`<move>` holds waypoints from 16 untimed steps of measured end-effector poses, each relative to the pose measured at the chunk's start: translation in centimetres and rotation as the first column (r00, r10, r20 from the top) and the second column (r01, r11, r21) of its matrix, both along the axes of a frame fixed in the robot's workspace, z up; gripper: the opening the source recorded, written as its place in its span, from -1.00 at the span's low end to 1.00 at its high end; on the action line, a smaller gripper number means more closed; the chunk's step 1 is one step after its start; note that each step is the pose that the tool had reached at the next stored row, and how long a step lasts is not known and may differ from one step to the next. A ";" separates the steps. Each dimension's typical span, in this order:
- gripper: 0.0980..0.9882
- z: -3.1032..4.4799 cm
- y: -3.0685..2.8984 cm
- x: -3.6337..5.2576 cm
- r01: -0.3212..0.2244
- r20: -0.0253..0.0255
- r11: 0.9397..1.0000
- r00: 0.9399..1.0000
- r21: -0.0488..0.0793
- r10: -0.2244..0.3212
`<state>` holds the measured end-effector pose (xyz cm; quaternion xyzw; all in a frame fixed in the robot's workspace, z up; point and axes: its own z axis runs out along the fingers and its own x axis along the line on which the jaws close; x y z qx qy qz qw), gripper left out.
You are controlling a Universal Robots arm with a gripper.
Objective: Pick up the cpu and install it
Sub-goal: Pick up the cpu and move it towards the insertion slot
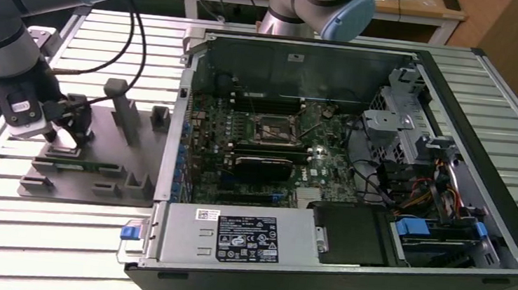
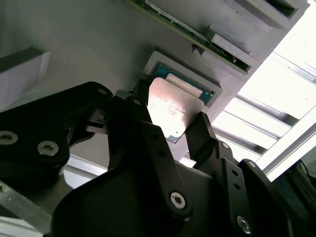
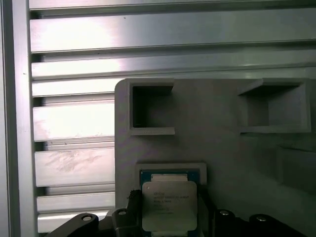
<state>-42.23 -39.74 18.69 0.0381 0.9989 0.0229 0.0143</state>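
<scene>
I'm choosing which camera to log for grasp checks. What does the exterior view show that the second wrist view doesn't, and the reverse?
Exterior view: the open computer case with its motherboard socket, to the exterior view's right of the grey fixture.
Second wrist view: the cpu clamped between the fingers at its pocket, with its metal top facing the camera.
Both: the gripper down at the fixture.

Bright, even light; glare whitens the cpu point(image 2: 173, 106) and table slats point(image 2: 276, 84).
</scene>
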 end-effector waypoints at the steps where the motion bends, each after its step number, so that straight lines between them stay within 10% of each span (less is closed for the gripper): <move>1: 0.00 0.15 0.00 0.00 0.000 0.000 1.000 1.000 0.000 0.000; 16: 0.00 3.55 0.00 0.01 0.000 0.000 1.000 1.000 0.000 0.000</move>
